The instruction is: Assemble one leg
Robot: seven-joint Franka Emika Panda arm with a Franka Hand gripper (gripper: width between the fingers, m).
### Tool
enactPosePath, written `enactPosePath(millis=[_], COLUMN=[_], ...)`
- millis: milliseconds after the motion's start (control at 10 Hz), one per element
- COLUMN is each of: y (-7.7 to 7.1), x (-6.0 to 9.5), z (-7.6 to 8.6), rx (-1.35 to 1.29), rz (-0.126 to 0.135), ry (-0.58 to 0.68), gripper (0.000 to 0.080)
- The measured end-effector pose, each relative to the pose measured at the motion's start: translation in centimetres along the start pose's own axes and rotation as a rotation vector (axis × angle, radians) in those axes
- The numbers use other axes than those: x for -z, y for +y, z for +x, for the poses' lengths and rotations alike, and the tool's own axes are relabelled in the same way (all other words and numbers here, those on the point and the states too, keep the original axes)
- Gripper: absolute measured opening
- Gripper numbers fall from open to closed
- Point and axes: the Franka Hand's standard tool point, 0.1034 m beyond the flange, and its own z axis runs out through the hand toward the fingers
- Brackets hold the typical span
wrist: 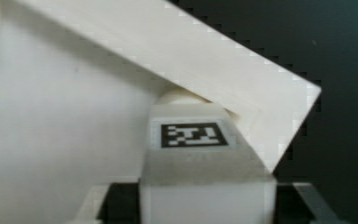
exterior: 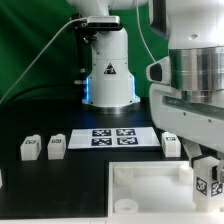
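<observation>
One leg [wrist: 197, 150] clamped in gripper [exterior: 207, 178], upright | over corner of white board [exterior: 150, 190], prob lining up w/ socket | 3 spare legs [exterior: 55, 146] near marker board [exterior: 112, 138], unused

You can't see the gripper [exterior: 207, 178] fingertips well; the exterior view's right edge cuts them off. The leg hides part of the flat white board [wrist: 176, 60] in the wrist view. The board's front is cut off at the exterior view's bottom edge.

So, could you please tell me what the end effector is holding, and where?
The end effector holds a leg, fingers clamped on its sides near one end.
</observation>
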Motion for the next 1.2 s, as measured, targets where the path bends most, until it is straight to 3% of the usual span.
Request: enactPosePath(millis=[200,400,500,600,700,800,1200], y=[0.0,0.0,0.0,0.0,-0.2,-0.2,-0.1], x=[0.0,0.0,-0.1,-0.2,-0.2,-0.2,-0.2], z=[-0.1,-0.3,-0.5,-1.2,-1.6,-1.4,-1.0], rx=[-0.284,-0.264,-0.198,-0.059,0.115,0.25,0.685], rz=[0.019,0.02,0.02,0.021,0.025,0.026,0.017], ry=[-0.022,-0.022,-0.019,-0.011,-0.009,-0.006,0.006], gripper=[0.0297,0.0297,0.0359,0.0359,0.0546,0.0617,0.0648])
